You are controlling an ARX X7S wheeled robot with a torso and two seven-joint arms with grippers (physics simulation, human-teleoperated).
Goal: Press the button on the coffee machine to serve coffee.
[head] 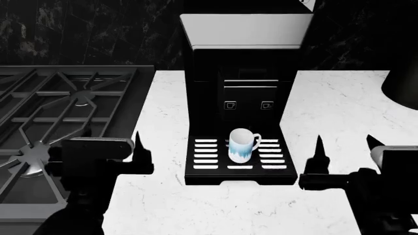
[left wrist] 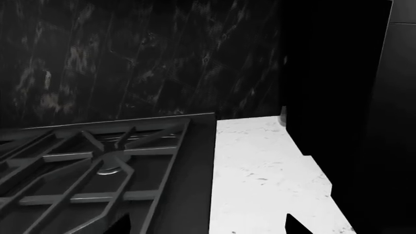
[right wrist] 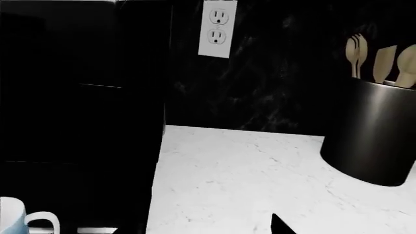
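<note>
The coffee machine (head: 245, 73) is a tall black box with a pale grey top, standing at the back middle of the white counter (head: 339, 103). Two small square cup-icon buttons (head: 230, 105) (head: 267, 105) sit on its front. A white and blue mug (head: 242, 144) stands on the white-slotted drip tray (head: 207, 166). My left gripper (head: 111, 142) is open and empty, left of the tray at the stove's edge. My right gripper (head: 345, 144) is open and empty, right of the tray. The machine's dark side shows in the left wrist view (left wrist: 331, 73) and the right wrist view (right wrist: 78, 97).
A black gas stove (head: 58, 112) with iron grates fills the left of the counter, also in the left wrist view (left wrist: 85, 161). A black cylinder with wooden utensils (right wrist: 373, 131) stands at the right. A white wall outlet (right wrist: 217, 29) is on the dark backsplash.
</note>
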